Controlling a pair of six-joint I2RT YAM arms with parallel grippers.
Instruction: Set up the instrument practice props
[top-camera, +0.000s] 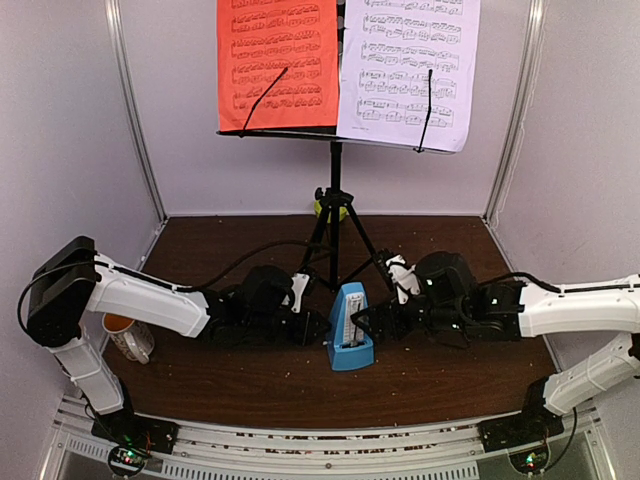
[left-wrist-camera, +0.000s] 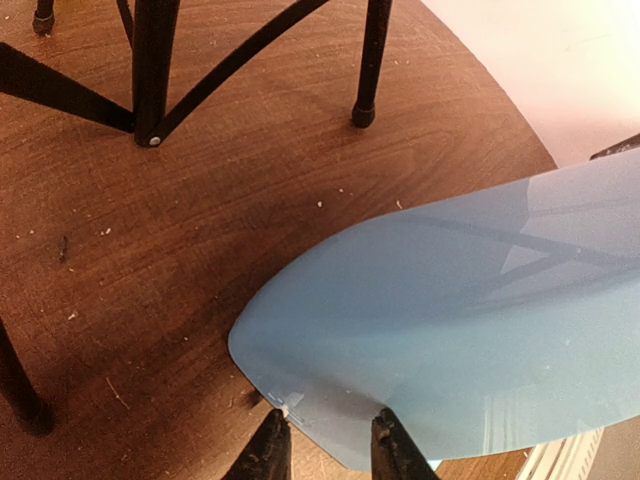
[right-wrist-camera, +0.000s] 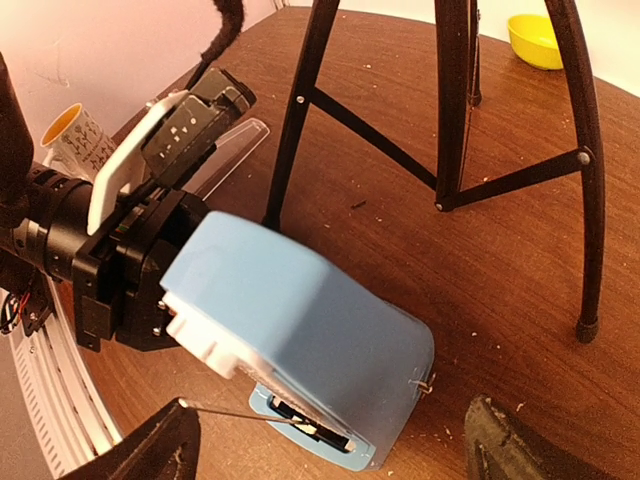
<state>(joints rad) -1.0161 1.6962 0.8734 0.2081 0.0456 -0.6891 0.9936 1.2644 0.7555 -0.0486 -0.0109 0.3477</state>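
The metronome (top-camera: 350, 338) stands on the tabletop (top-camera: 250, 385), just on the near side of the music stand (top-camera: 335, 215) tripod and between both arms. Your right claw (right-wrist-camera: 335, 445) is spread wide with the metronome just ahead of it. The left claw (left-wrist-camera: 330, 450) straddles a base corner, and you cannot tell whether it pinches. Steady the base from the left, use the right fingers on the thin pendulum rod (right-wrist-camera: 225, 409), and stay clear of the tripod legs.

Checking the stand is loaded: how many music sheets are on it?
2. The red sheet is on the left half of the music stand, the white sheet on its right; others behind them would be hidden.
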